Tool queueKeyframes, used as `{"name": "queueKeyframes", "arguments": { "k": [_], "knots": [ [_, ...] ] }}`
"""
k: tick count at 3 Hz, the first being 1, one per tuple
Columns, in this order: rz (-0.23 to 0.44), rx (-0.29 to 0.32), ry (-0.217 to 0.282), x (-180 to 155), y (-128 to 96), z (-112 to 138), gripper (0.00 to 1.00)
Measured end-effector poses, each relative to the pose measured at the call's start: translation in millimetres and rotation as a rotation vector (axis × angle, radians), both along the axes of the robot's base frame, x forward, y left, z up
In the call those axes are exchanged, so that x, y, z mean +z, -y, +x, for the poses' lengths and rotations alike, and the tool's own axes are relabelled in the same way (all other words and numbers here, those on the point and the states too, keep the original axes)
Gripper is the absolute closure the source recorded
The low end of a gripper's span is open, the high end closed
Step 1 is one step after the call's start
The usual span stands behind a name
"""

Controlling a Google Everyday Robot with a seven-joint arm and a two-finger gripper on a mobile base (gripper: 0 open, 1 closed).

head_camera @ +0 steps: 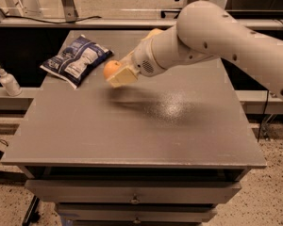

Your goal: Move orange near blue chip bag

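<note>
the claw (116,75) hangs over the grey table (132,131), up around the 11 o'clock part of the top, and it is pinching the orange (111,68) between its pale fingers (123,77). the orange sits off the surface, with a soft shadow on the table right under it. the blue chip bag (78,60) lies flat at about 10 o'clock from the orange, just beside it. its near corner is close to the fruit, and whether they touch is hard to tell.

around them: the thick white arm (212,36) sweeps in from 2 o'clock and covers much of the far right of the table. a sliver of the pale yellow sponge (153,32) peeks out over the arm at 12 o'clock, mostly hidden. off the table at 9 o'clock, a small white pump bottle (8,81) stands on a lower ledge. below the front edge runs a drawer (132,192) with a small pull.

between orange and bag there is only bare tabletop.

writing: the bag carries a white label panel and white print across the dark blue foil, but none of it can be read. no other lettering can be made out.
</note>
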State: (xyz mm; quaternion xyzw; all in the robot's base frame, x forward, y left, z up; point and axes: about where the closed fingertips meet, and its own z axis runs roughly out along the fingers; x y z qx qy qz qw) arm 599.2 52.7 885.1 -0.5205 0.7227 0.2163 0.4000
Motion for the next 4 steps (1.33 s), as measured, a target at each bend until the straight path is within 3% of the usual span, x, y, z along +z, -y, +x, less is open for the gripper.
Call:
{"name": "queueKeyframes", "arguments": {
  "k": [2,4],
  "knots": [
    [0.025,0.061,0.011,-21.9,-53.9,42.6,1.00],
    [0.015,0.077,-0.003,-45.9,-71.6,75.7,1.00]
  ]
}}
